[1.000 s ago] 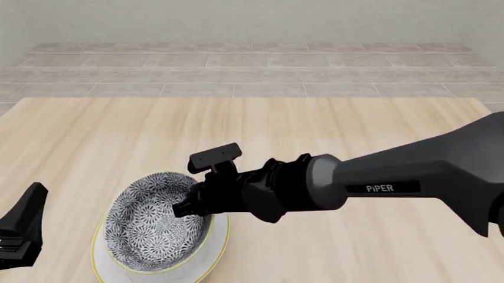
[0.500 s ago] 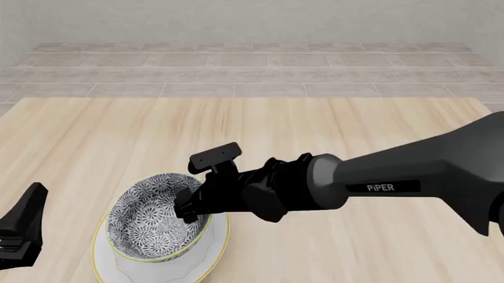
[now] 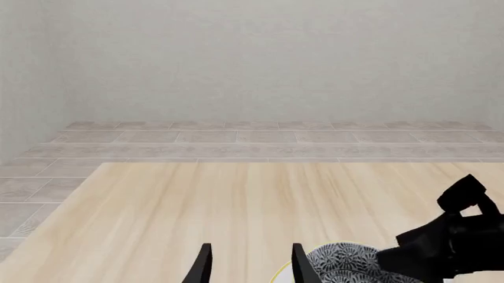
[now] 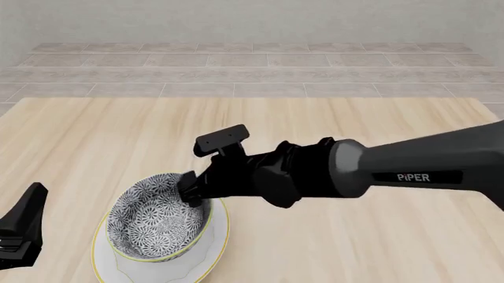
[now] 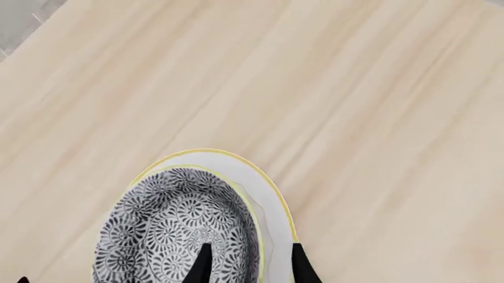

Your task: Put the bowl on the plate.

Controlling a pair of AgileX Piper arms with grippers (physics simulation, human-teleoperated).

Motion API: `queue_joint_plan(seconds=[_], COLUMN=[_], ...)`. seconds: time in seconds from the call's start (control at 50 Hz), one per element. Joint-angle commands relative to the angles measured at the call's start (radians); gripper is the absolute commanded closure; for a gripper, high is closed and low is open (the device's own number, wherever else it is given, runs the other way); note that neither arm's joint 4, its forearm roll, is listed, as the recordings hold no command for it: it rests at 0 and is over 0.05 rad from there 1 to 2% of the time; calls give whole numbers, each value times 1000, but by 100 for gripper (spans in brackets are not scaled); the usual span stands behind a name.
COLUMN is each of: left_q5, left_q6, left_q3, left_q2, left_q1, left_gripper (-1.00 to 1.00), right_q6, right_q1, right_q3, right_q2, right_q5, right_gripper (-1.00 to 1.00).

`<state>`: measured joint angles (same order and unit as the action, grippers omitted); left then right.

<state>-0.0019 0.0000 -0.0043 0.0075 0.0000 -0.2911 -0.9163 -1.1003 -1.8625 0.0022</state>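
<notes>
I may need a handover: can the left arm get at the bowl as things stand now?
Probably yes: the left gripper is open beside the bowl, with bare table between. The right gripper crowds the opposite rim.

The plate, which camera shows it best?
The front view: the plate shows most of its rim around the bowl. The right wrist view shows one side of its rim; the left wrist view shows only a yellow sliver.

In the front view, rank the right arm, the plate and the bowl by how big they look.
1. right arm, though it is nearest the camera
2. plate
3. bowl
</notes>
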Motion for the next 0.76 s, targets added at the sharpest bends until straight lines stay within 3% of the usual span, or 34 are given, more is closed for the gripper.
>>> queue_joint_plan(seconds=[0.02,0.2,0.22,0.4,0.76], left_q5=[0,0,0,0,0], left_q6=[0,0,0,0,0], left_q3=[0,0,0,0,0], left_q2=[0,0,0,0,0], left_q1=[0,0,0,0,0], left_gripper=[-100,-100,-100,-100,-100], right_q6=[45,107,136,219,173], right_q1=[45,103,116,168,368], right_q3=[9,34,42,71,154], right_q2=[113,316,374,605,1040], right_q5=[30,72,85,131,166], right_gripper=[-100,-100,-100,-100,-100])
